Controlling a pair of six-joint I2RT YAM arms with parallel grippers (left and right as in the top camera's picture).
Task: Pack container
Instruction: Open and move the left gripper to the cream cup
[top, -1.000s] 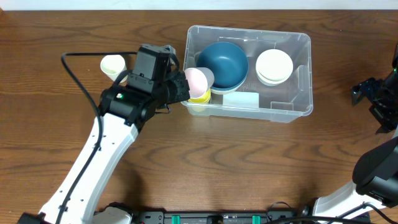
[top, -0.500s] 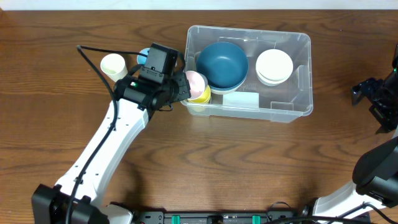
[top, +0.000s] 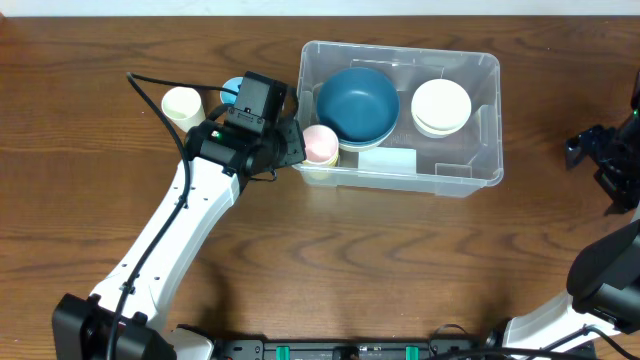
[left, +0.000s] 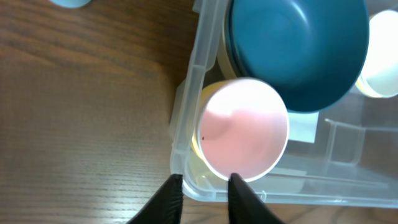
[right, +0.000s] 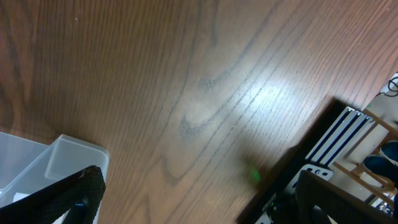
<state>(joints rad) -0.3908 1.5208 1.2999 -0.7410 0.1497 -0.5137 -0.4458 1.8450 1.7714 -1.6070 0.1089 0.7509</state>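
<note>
Already loaded the large clear rectangular plastic container (top: 400, 47), far-centre on the wooden table (top: 400, 270), with dark blue bowl (top: 357, 103), white bowls (top: 441, 105) and pink cup (top: 320, 143).
Left cream cup (top: 181, 103) and pale blue cup (top: 231, 90) outside; found left gripper (left: 204, 182) barely parted, pinching nothing, right gripper (right: 205, 193) spread wide.

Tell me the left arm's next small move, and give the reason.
Probably lift the left gripper straight up, clear of the container. The pink cup already sits inside, and the fingers are parted, gripping nothing. A blue cup and a cream cup stand on the table outside it, not yet packed.
</note>
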